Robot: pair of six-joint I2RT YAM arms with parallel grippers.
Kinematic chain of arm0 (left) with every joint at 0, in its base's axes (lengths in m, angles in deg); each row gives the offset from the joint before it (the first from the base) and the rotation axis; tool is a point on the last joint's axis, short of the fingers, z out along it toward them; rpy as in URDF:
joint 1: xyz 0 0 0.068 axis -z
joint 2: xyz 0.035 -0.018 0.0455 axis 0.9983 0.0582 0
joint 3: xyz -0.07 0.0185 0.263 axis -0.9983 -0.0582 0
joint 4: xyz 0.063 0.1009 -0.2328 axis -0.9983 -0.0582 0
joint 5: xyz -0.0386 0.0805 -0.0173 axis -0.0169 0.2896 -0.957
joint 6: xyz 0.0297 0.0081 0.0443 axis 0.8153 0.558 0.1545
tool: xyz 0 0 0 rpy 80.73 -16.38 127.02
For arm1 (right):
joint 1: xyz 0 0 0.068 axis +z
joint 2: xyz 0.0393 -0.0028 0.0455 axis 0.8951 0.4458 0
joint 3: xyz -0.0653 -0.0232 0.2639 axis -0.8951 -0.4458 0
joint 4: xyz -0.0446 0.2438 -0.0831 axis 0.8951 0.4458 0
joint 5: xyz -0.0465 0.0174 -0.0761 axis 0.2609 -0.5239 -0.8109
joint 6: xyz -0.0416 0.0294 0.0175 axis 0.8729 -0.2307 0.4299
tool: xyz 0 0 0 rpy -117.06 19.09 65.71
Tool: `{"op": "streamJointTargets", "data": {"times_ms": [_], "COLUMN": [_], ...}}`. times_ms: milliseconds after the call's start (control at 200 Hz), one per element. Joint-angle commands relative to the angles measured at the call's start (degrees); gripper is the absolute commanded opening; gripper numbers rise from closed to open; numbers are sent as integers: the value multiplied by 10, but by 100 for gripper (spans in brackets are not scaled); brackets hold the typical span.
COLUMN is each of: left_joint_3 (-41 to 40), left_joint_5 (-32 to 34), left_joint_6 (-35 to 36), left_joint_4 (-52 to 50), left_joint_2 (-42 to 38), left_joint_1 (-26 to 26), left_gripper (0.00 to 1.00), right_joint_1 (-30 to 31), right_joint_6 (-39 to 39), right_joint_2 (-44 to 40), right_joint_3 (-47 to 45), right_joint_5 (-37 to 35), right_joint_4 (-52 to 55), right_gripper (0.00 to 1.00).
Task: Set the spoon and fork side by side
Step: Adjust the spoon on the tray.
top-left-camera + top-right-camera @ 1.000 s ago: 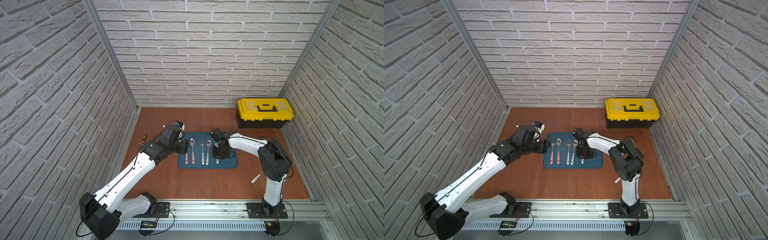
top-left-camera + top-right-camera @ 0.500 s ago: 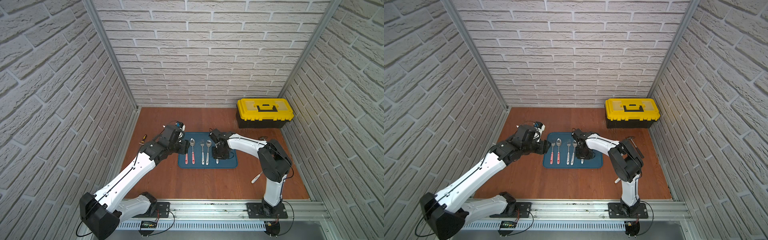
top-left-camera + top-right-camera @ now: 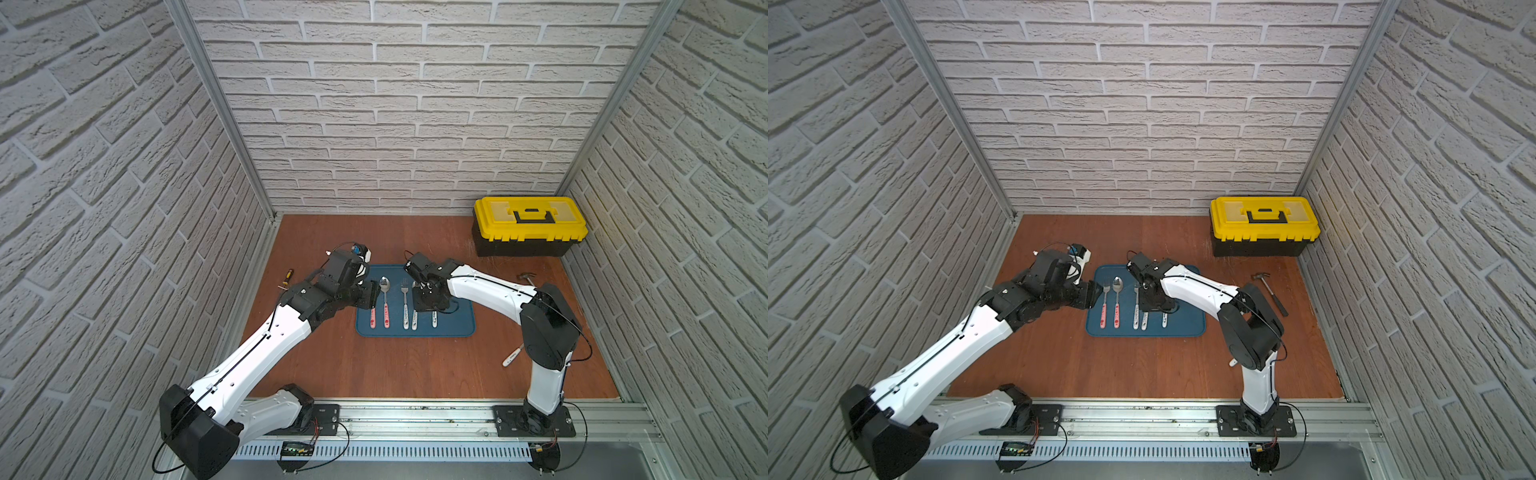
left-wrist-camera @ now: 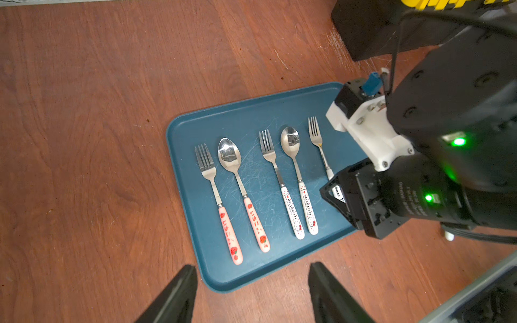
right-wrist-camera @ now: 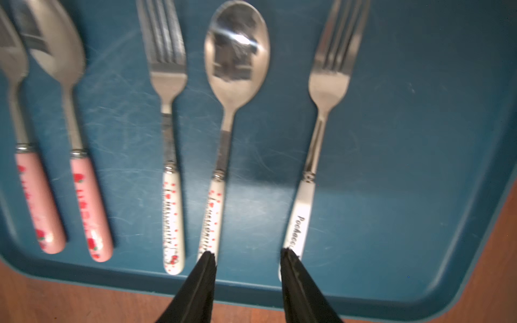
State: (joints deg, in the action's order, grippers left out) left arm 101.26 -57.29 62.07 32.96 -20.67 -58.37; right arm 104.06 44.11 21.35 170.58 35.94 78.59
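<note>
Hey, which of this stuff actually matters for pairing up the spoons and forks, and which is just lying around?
For the job: tray, pink-handled fork, pink-handled spoon, white-handled fork, white-handled spoon, lone fork.
Lying about: toolbox, hammer, screwdriver.

The left arm and the right arm wear glossy white shells between chunky black joints. Thin black cables trail along them. On the right wrist a white screwed bracket carries a blue connector, near green lights. The right gripper has black wedge fingers
</note>
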Motion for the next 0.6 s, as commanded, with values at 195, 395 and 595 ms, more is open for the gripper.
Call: {"op": "streamJointTargets", "data": {"times_ms": [195, 395, 595], "left_joint_3": [-7, -7, -7], "left_joint_5": [-1, -1, -2], "left_joint_6": [3, 3, 3], "left_joint_4": [14, 17, 17], "left_joint_2": [-14, -13, -11], "left_joint_1": [-2, -3, -2], "left_gripper": [68, 68, 68], "right_joint_1": [8, 10, 10], "right_joint_6": [18, 17, 17], "right_joint_2": [62, 64, 57], "right_joint_3": [36, 20, 19], "right_joint_5": [-12, -5, -1], "right_joint_4": [16, 9, 3], "right_gripper": [43, 42, 41]}}
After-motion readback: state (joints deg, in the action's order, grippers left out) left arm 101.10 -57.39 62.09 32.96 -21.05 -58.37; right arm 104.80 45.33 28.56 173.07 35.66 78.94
